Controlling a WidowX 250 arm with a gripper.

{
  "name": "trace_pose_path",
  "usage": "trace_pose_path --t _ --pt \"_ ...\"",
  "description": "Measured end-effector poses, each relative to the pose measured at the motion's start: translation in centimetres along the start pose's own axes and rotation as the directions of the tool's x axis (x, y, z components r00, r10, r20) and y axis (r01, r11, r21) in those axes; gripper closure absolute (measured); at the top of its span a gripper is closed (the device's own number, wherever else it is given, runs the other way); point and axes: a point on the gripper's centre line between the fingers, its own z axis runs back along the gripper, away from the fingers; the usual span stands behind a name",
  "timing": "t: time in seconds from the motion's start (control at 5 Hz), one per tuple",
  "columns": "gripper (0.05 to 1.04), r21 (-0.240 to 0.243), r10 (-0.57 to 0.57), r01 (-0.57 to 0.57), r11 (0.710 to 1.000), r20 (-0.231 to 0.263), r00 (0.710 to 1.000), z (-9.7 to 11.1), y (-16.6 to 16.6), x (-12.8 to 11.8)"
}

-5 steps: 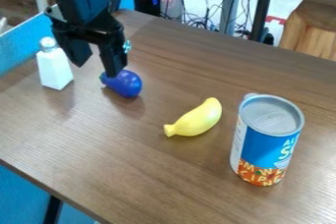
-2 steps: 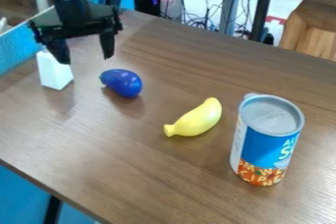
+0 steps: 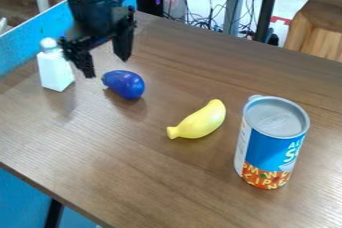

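The end effector [image 3: 107, 67] hangs with its jaws wide apart and holds nothing, near a smooth, glossy, egg-shaped blue eggplant [image 3: 125, 85] toward the surface's far-left corner. A square-sided white bottle [image 3: 56, 73] stands upright by the left edge, beside a blue panel [image 3: 21, 42]. Wood-grained surface [image 3: 133, 167] stretches from the curved yellow banana [image 3: 200, 122] to the far edge; a cylindrical, paper-labelled can [image 3: 269, 147] stands upright right of the banana.

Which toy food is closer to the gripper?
The blue eggplant, right by the gripper; the yellow banana lies farther off, nearer the can.
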Motion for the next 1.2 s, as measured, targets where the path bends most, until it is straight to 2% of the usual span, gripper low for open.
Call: trace_pose_path --t 0.2,0.4,0.6,0.8,1.0,1.2 --pt "0.083 0.055 0.2 -0.2 0.978 0.009 0.98 -0.4 -1.0 -0.4" --pt "0.083 0.036 0.154 -0.156 0.987 0.042 0.987 -1.2 -1.5 0.1" --pt "0.083 0.026 0.121 -0.122 0.992 0.049 0.991 -2.2 -2.2 1.2" --pt "0.083 0.068 0.119 -0.124 0.99 0.069 0.991 -3.3 -2.4 2.9" --pt "0.083 0.123 0.124 -0.129 0.984 0.049 0.991 -4.8 -2.6 3.1" --pt "0.083 0.161 0.154 -0.156 0.975 0.025 0.988 -5.4 -2.5 2.9"
